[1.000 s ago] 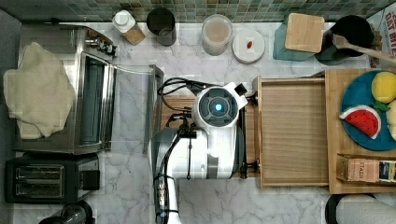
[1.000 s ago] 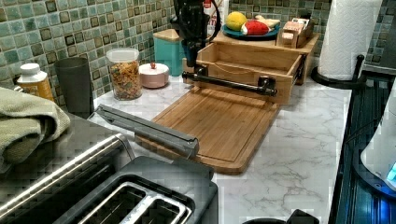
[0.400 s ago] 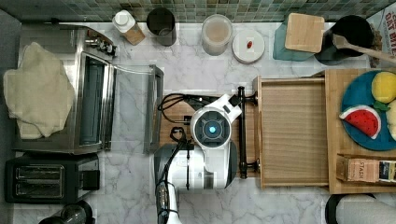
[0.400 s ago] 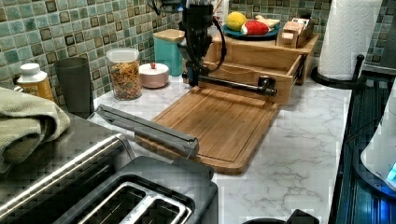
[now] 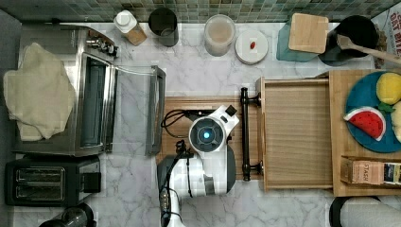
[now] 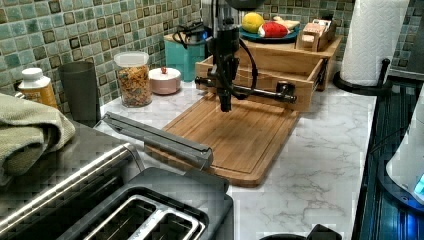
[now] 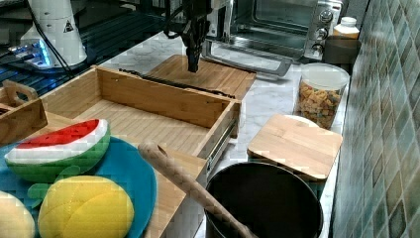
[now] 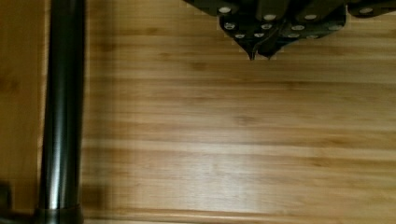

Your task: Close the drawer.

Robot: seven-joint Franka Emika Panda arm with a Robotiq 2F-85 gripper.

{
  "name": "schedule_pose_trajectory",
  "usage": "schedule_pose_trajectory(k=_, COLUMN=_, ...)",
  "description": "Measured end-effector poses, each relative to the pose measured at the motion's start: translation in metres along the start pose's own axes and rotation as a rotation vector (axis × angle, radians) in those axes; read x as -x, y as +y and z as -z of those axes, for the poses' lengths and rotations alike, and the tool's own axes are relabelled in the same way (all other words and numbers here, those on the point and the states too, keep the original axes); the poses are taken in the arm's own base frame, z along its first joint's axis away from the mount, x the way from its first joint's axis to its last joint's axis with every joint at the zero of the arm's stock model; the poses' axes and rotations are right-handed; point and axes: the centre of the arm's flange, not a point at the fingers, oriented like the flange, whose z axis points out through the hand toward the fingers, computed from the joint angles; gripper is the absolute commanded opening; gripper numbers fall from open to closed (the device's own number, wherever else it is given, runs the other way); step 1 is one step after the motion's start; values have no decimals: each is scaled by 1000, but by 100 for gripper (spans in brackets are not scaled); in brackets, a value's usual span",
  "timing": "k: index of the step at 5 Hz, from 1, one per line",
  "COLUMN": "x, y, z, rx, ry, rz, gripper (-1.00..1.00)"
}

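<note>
The light-wood drawer (image 5: 295,137) stands pulled out, its flat bottom bare, with its black bar handle (image 5: 245,137) facing the top view's left. My gripper (image 6: 226,106) points straight down over the bamboo cutting board (image 6: 235,145), just off the handle (image 6: 250,91) on the side away from the drawer, not touching it. In the wrist view the gripper (image 8: 259,55) has its tips pressed together, shut on nothing, with the handle (image 8: 63,107) running alongside. The right view has the gripper (image 7: 192,67) hanging beyond the drawer front (image 7: 163,101).
A toaster oven (image 5: 94,109) with its door dropped open borders the board on the top view's left, a toaster (image 5: 47,182) below it. Jars (image 5: 220,34) line the tiled wall. A teal plate (image 5: 364,94) of toy fruit sits on the drawer's cabinet.
The arm has moved along the drawer front toward the top view's bottom and now hangs over the cutting board. The drawer has not moved.
</note>
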Motion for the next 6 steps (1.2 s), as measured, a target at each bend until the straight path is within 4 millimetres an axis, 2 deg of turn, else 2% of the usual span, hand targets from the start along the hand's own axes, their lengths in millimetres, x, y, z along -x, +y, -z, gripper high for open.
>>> schedule_pose_trajectory(k=1, x=0, y=2, z=-3, rx=55, ry=74, rz=75, gripper=-100)
schedule_pose_trajectory(k=2, x=0, y=15, z=-7, rx=59, ry=86, rz=59, gripper=-100)
schedule_pose_trajectory(k=4, x=7, y=56, z=-21, rx=53, ry=21, rz=-24, gripper=-100)
schedule_pose_trajectory(k=6, x=12, y=87, z=-26, rx=53, ry=12, rz=-73, gripper=-100)
